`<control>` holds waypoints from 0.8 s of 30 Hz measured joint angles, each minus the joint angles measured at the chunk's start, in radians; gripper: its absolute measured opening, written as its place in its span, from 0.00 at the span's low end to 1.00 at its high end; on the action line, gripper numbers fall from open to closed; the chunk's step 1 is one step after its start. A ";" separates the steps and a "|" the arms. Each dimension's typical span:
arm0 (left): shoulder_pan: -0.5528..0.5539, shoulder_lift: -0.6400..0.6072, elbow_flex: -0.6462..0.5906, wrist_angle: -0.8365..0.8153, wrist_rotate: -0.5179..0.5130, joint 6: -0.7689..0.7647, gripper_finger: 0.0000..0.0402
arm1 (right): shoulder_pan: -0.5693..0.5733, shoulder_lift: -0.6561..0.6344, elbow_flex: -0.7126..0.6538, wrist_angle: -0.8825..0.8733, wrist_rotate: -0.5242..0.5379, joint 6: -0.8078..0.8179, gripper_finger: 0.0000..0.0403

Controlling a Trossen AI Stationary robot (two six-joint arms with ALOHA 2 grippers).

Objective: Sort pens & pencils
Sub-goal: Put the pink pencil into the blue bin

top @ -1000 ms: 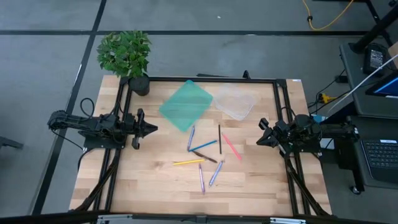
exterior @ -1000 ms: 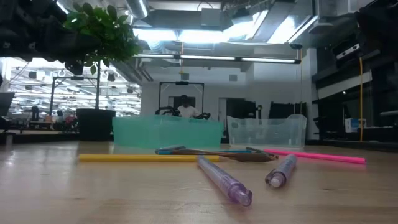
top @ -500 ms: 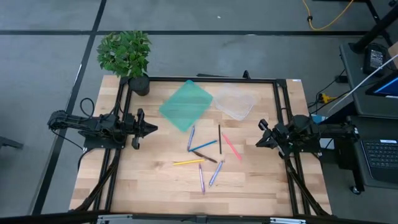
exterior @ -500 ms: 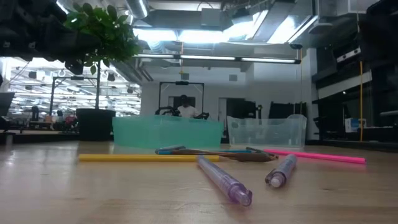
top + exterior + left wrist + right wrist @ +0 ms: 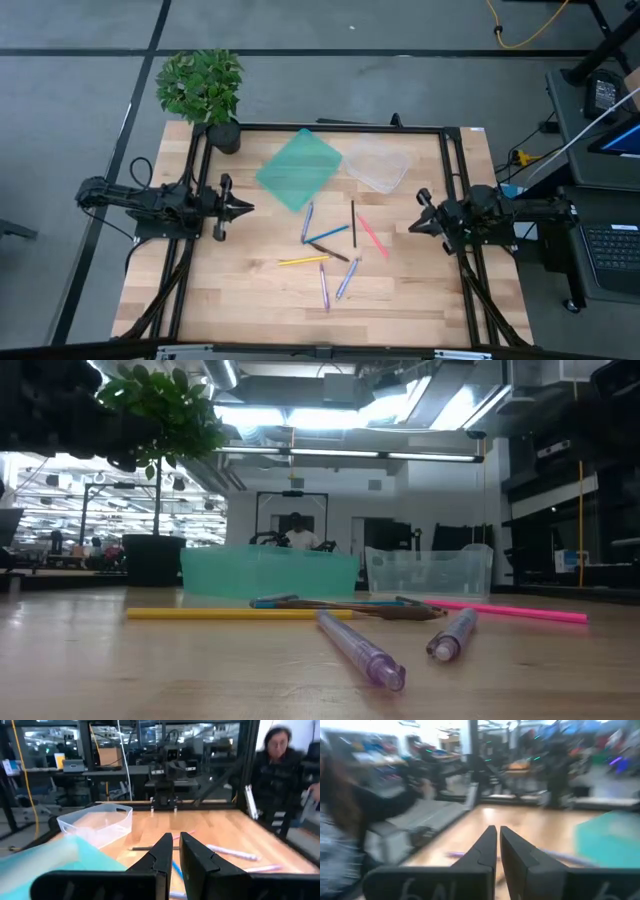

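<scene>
My left fingers [image 5: 172,851] are two dark, tapered wedges pressed nearly together with only a thin slit between them, clenched on nothing. My left gripper [image 5: 240,208] hovers at the left edge of the counter [image 5: 230,290], pointing toward its middle. My right fingers [image 5: 496,847] look the same: matte black wedges closed to a narrow slit, empty. My right gripper [image 5: 420,222] sits at the right edge, aimed inward.

Between them, on the pale wood-grain counter, the pens & pencils [image 5: 330,248] lie in a loose scatter. A slim yellow stick [image 5: 238,614] lies flat in front. Two thicker, translucent lavender pens [image 5: 362,648] angle toward the camera. A thin pink stick [image 5: 510,610] lies to the right, a blue one [image 5: 328,236] and dark ones near the middle.

Behind the scatter sit a teal translucent bin [image 5: 299,168] and a clear plastic bin [image 5: 378,165], close beside each other. A leafy potted plant [image 5: 203,92] stands at the far left corner. A person in dark clothing [image 5: 280,765] shows beyond the counter.

Compared with a second ago, my right gripper has edged slightly inward toward the sticks; the left arm and all the sticks lie unchanged.
</scene>
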 joint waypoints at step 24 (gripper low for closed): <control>0.160 0.911 0.300 0.365 0.221 0.107 0.00 | -0.056 0.315 0.025 0.249 0.111 -0.093 0.01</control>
